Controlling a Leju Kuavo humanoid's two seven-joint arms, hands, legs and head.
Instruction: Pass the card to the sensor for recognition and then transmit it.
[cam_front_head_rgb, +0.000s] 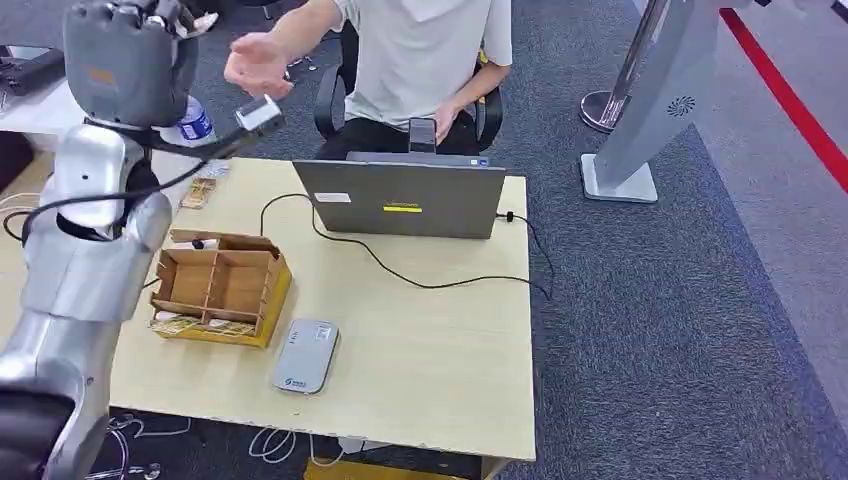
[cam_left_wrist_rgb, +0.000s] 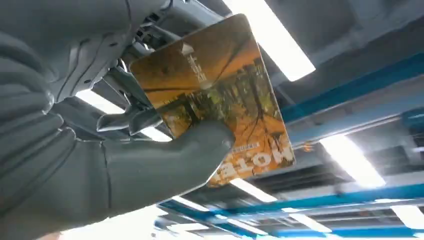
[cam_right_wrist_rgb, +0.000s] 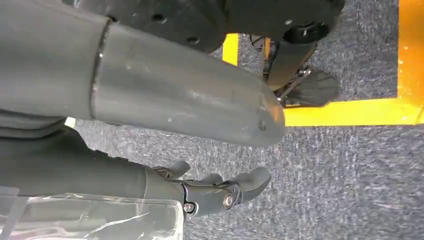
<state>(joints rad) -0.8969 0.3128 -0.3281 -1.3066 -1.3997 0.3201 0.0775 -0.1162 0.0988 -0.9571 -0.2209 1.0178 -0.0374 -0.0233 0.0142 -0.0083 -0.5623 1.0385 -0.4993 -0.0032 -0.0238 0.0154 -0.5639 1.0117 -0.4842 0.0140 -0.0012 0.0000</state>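
Card (cam_left_wrist_rgb: 220, 100) orange with dark tree pattern; sensor (cam_front_head_rgb: 305, 356) grey; table (cam_front_head_rgb: 440, 350) pale wood; carpet (cam_front_head_rgb: 680, 300) dark grey.

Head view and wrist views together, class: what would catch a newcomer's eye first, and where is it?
The left hand, raised high at the table's far left, grips an orange card. Just beyond it, a seated person's open hand reaches toward the card. On the table a grey card reader lies beside a cardboard box.
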